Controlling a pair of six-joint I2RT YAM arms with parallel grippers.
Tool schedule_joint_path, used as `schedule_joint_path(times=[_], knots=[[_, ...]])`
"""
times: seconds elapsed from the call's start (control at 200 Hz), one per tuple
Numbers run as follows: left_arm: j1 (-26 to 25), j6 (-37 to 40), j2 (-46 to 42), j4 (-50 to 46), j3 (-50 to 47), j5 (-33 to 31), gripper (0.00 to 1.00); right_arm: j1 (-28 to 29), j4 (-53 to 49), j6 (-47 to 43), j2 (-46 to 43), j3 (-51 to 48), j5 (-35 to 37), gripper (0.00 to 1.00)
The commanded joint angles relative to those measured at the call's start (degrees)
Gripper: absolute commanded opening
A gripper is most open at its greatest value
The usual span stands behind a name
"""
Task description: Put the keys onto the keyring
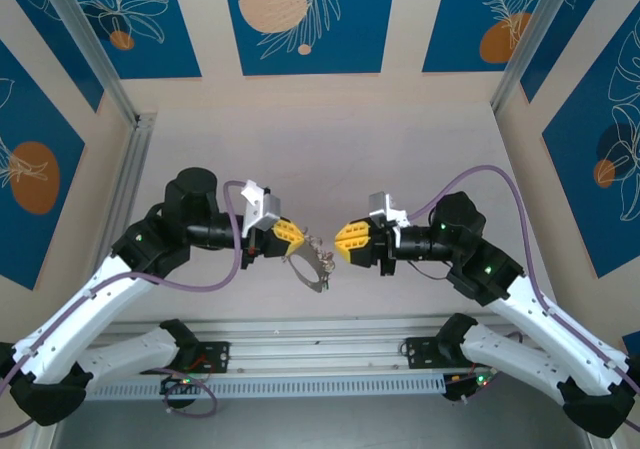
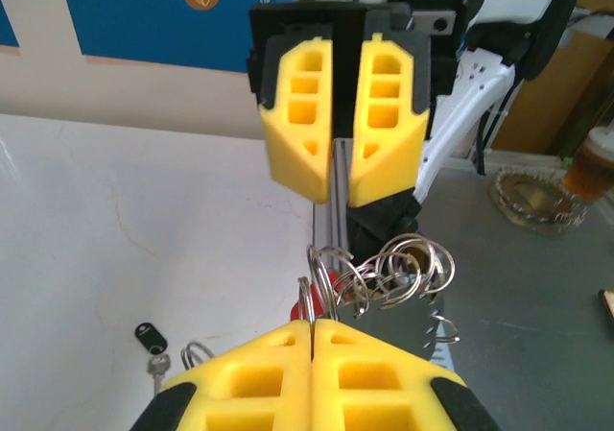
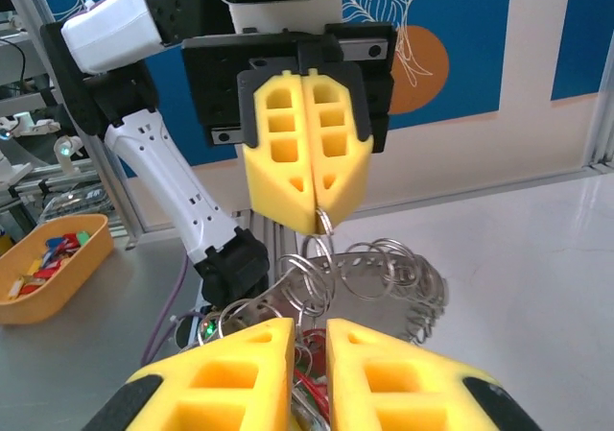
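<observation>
The keyring (image 1: 312, 269) hangs in the air between the two arms, a thin grey metal hoop fringed with small split rings (image 2: 384, 273). My left gripper (image 1: 298, 237) is shut on one of those small rings, its yellow fingers (image 2: 278, 364) pressed together. My right gripper (image 1: 340, 239) faces it from the right, jaws a narrow gap apart, just short of the rings (image 3: 384, 282). A red key (image 3: 321, 378) dangles from the hoop below that gap; I cannot tell if the fingers touch it. A black tag and a key (image 2: 147, 335) hang from the keyring.
An aluminium rail (image 1: 320, 329) runs along the near table edge behind both arm bases. An orange bin (image 3: 48, 258) with coloured pieces stands off the table's left side. A glass on a dish (image 2: 590, 167) stands beyond the right arm. Metal posts (image 1: 130, 119) frame the workspace.
</observation>
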Motion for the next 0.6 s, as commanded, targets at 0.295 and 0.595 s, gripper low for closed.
schedule_joint_path(times=[0.295,0.595], knots=[[-0.5,-3.5,-3.4,7.2,-1.4,1.7,0.00,0.0,4.1,-0.4,8.0,5.7,-10.3,0.19],[-0.5,-3.9,-3.6,9.0,-2.9,0.8,0.00,3.0,4.5,-1.8,8.5,6.5,-10.8,0.17]])
